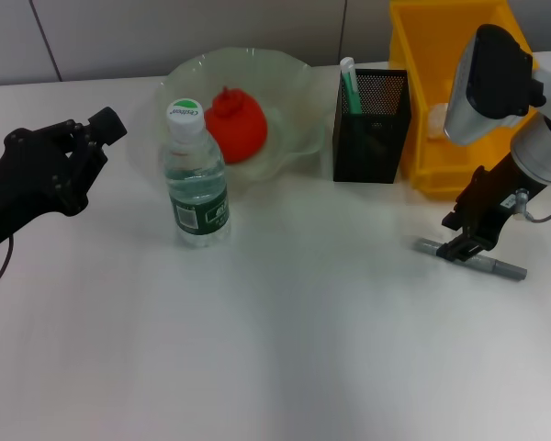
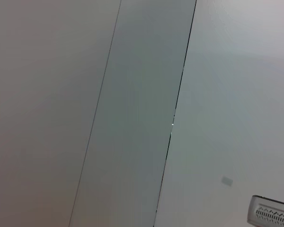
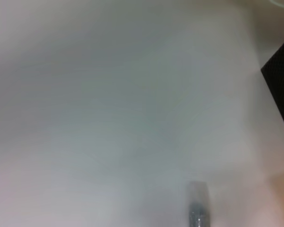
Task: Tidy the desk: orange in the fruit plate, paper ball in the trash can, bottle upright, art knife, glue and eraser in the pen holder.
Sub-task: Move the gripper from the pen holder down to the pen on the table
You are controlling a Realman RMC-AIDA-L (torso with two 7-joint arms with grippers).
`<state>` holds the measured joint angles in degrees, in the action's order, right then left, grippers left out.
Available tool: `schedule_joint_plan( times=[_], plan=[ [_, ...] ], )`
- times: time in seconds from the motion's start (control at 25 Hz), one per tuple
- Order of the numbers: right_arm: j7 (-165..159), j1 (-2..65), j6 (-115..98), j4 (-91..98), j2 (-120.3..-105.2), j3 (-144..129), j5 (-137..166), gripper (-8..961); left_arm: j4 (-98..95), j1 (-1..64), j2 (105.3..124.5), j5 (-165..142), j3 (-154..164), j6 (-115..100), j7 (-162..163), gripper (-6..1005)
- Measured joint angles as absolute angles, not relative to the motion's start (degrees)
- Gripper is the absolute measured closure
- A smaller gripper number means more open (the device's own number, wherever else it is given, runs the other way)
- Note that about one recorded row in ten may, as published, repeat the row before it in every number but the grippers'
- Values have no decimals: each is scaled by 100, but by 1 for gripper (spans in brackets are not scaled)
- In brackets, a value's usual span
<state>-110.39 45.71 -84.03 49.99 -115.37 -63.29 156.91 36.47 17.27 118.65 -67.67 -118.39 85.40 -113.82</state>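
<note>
The grey art knife lies flat on the white desk at the right; its tip also shows in the right wrist view. My right gripper is down on its middle. The orange rests in the pale-green fruit plate. In front of the plate, the bottle stands upright. A green-and-white stick, likely the glue, pokes out of the black mesh pen holder. A whitish lump, perhaps the paper ball, lies in the yellow trash can. The eraser is out of view. My left gripper hangs shut at the far left.
The pen holder stands tight against the trash can at the back right. Bare desk stretches across the front and middle. The left wrist view holds only wall panels and the corner of a pale device.
</note>
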Motion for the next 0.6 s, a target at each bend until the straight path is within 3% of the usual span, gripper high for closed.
schedule_joint_plan(
  times=[0.6],
  plan=[
    [-11039,4607,-8310,4846,-11621,-6510,15848,567,3638,1722,11865,-6768,-11843,8517,-11382,999]
  ],
)
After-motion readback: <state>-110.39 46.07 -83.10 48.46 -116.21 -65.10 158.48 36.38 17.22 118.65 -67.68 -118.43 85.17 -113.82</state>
